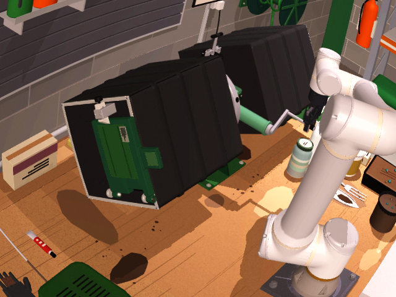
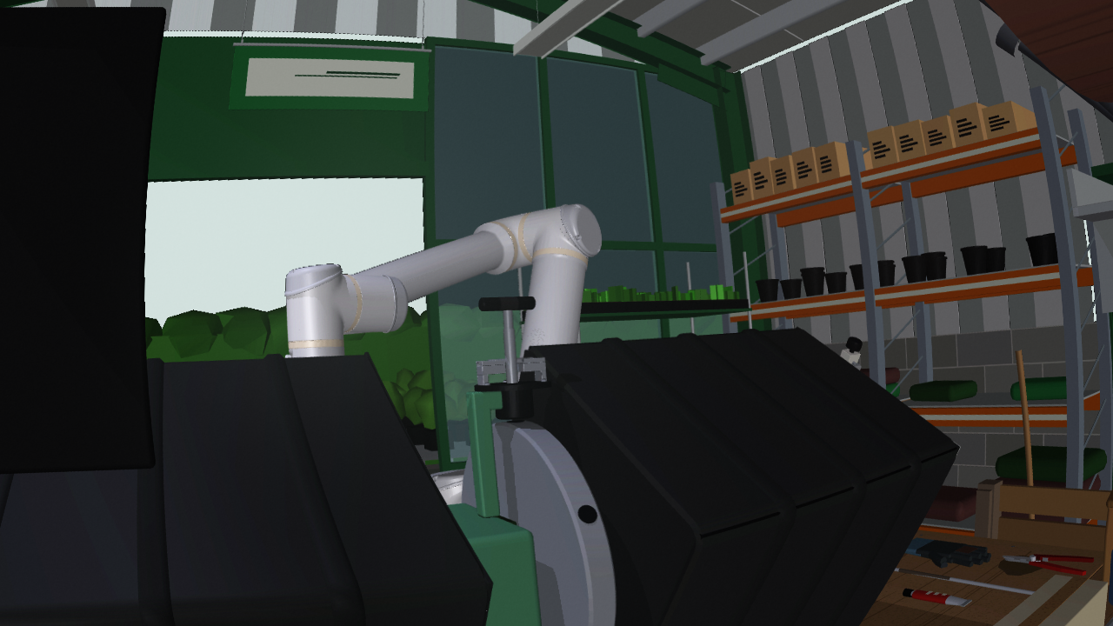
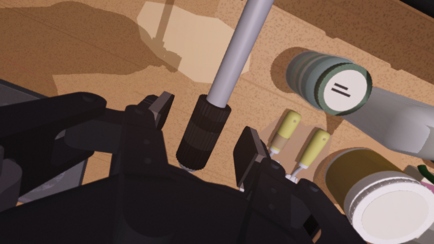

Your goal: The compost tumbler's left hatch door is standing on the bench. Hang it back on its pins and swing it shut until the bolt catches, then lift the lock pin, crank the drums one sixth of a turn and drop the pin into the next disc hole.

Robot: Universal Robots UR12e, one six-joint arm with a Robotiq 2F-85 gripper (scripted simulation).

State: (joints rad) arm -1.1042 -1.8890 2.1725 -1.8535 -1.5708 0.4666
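At the right end of the tumbler's green axle tube point(image 1: 254, 119), the grey crank arm point(image 1: 284, 119) ends in a black ribbed handle point(image 3: 202, 133), which lies between the fingers of my open gripper point(image 3: 206, 133); I hold nothing. The two black drums point(image 1: 179, 128) sit tilted on the bench. The green hatch door point(image 1: 123, 155) is closed in the left drum's end frame, with its grey bolt housing point(image 1: 104, 111) above. Between the drums, the lock pin point(image 2: 507, 342) with its black T-handle stands raised above the grey index disc point(image 2: 564, 529), whose hole point(image 2: 588, 514) shows on the face.
Behind the tumbler runs a block wall with a hose reel point(image 1: 288, 9). A striped jar point(image 1: 299, 158), an amber jar point(image 3: 385, 194) and two yellow-handled tools point(image 3: 299, 139) stand under the crank. A cardboard box point(image 1: 30, 158), a red tube point(image 1: 41, 244) and a green crate point(image 1: 80, 283) lie left.
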